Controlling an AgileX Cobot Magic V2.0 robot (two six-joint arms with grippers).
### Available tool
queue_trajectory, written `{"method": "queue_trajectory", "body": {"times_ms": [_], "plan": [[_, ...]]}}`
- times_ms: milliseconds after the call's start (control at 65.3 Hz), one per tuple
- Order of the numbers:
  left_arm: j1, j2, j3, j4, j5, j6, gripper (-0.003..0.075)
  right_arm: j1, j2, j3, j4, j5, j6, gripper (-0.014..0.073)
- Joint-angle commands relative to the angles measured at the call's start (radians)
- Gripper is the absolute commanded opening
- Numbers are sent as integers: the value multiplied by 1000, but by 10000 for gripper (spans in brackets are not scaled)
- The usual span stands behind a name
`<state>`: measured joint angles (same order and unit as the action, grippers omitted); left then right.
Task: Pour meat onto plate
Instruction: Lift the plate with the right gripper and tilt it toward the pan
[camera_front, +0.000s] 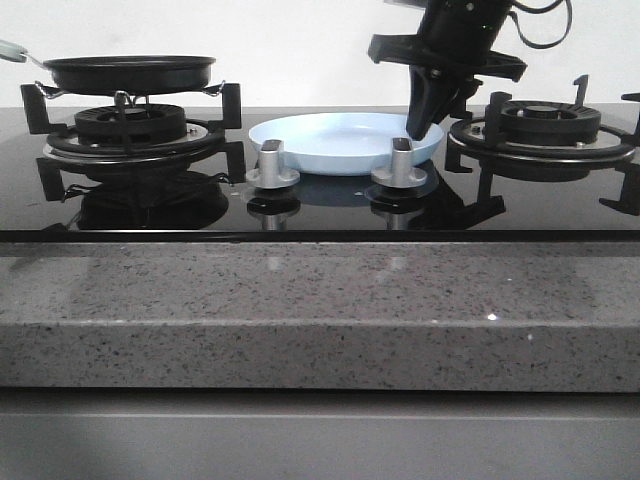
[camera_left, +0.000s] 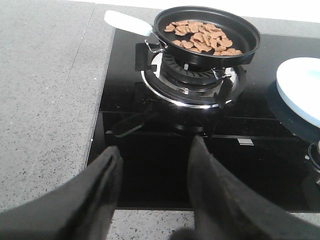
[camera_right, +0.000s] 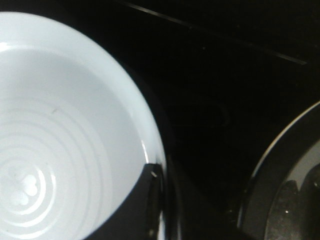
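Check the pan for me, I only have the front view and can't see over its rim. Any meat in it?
Observer: Yes. The left wrist view shows brown meat chunks spread over the floor of the pan.
Operator: Anything on the plate?
Observer: No. The right wrist view looks down on part of the plate, and that part is bare.
Operator: Where's the left gripper? It's out of my frame.
Observer: The left gripper is open with nothing between its fingers. It hangs above the stove's front edge, well short of the pan and not touching the handle.
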<state>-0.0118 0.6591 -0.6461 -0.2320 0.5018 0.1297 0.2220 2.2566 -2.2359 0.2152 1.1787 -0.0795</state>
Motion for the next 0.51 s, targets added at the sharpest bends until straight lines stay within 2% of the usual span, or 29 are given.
{"method": "queue_trajectory", "body": {"times_ms": [0, 276, 490], "plan": [[-1, 4, -36, -10, -75, -3, 312, -8, -62, -32, -8, -21, -14, -71], [-1, 4, -36, -10, -75, -3, 312, -8, -86, -45, 0, -74, 37, -60], [-1, 4, -36, -10, -75, -3, 312, -8, -172, -75, 7, -55, 45, -60]]}}
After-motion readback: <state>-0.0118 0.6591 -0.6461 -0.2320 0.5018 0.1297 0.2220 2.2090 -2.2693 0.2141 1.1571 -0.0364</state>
